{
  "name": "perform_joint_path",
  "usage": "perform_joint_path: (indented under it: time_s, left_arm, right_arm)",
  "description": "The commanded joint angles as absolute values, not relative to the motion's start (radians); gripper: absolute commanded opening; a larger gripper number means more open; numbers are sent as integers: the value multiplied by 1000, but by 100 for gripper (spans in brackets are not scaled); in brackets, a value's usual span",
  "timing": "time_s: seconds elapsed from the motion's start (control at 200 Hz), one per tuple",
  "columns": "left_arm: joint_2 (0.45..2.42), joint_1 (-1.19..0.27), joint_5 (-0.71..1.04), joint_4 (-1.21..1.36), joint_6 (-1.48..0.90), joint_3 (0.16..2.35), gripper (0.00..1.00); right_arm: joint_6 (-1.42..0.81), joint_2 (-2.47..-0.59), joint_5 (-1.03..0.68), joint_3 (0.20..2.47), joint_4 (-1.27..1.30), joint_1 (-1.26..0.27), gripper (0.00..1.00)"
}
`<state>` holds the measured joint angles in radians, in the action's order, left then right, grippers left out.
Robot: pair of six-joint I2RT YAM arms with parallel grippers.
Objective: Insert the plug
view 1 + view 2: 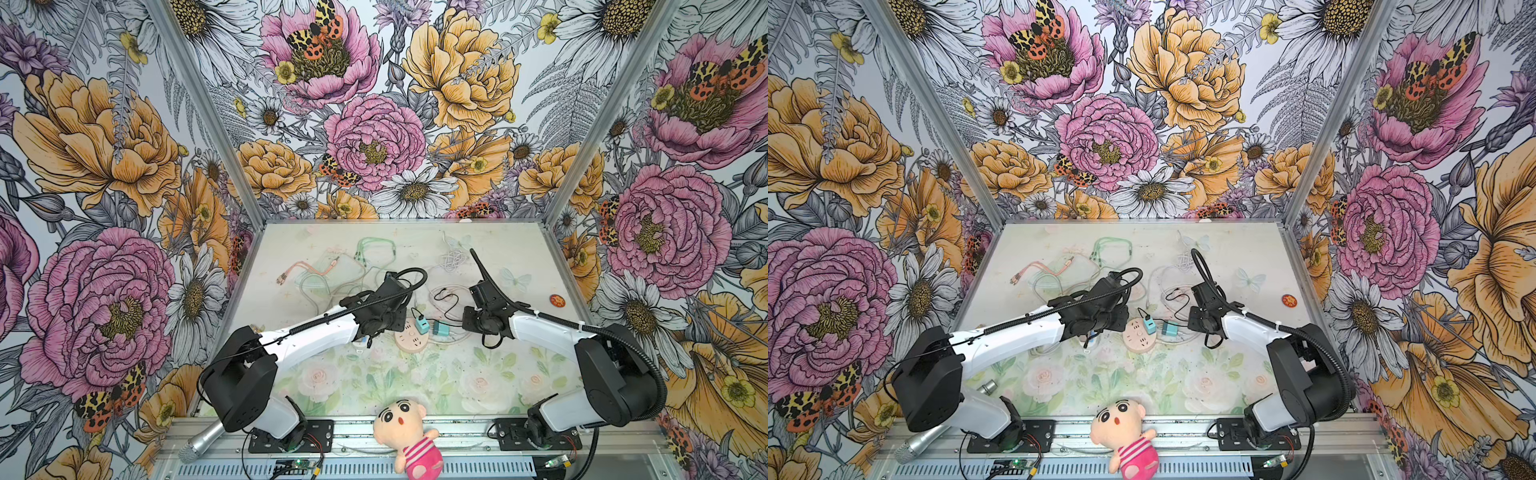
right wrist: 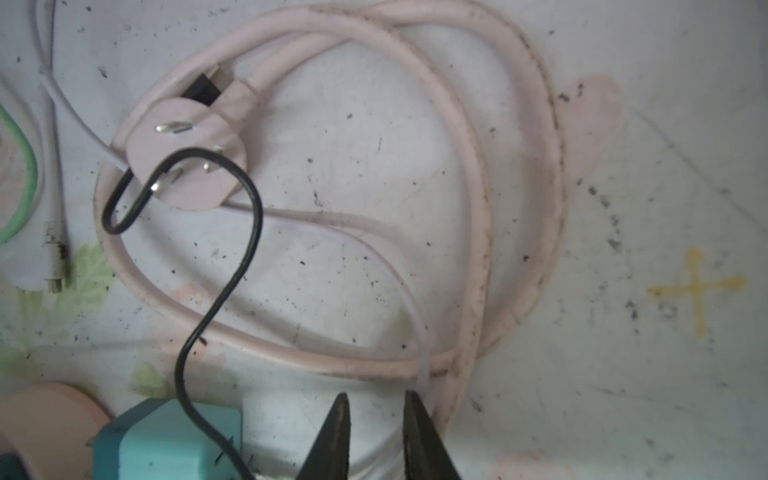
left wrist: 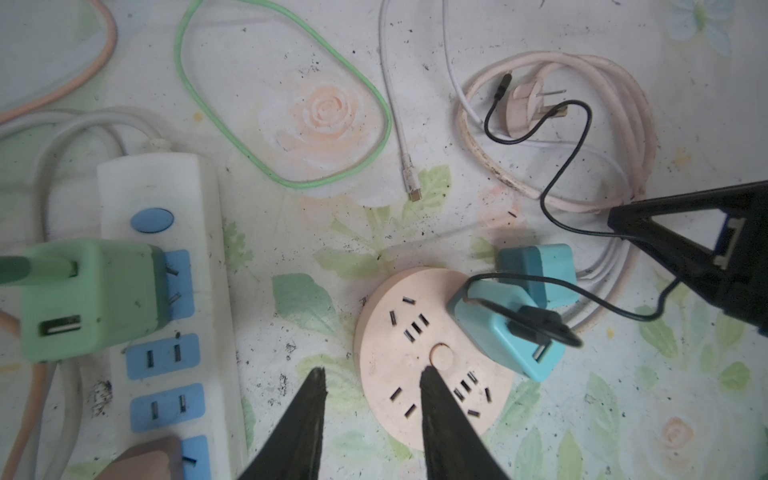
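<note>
Teal plug (image 3: 494,332) stands tilted on the round pink socket (image 3: 386,357), perhaps not fully home. Your right gripper (image 2: 376,401) hangs near its black lead (image 2: 249,232), jaws parted and empty; snag that lead and you'll tip the plug out. Your left gripper (image 3: 372,374), jaws apart on nothing, straddles the socket's rim and could shove it.

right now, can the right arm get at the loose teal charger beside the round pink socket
Probably yes: the teal charger lies beside the right fingers, white cables between; only a thin black cable draped over it might snag.
</note>
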<state>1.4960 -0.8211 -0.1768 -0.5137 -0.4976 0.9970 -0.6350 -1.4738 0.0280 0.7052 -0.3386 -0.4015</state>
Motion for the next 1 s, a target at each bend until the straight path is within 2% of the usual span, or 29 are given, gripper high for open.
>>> perform_joint_path:
  time_s: [0.0, 0.245, 0.545, 0.741, 0.996]
  left_arm:
    - [1475, -809, -186, -518, -478, 1011, 40]
    - [1496, -809, -179, -517, -476, 1020, 40]
    - [1491, -808, -181, -518, -477, 1012, 40]
    - [1501, -806, -173, -519, -470, 1021, 40]
    - [1519, -805, -169, -518, -469, 1031, 40]
  right_arm:
    - [-636, -1427, 28, 727, -324, -398, 27]
    - [-613, -1365, 81, 721, -325, -397, 30]
    - [-602, -1481, 99, 746, -317, -393, 30]
    - [-594, -1504, 131, 764, -319, -390, 35]
    - [-606, -1563, 109, 747, -318, -386, 37]
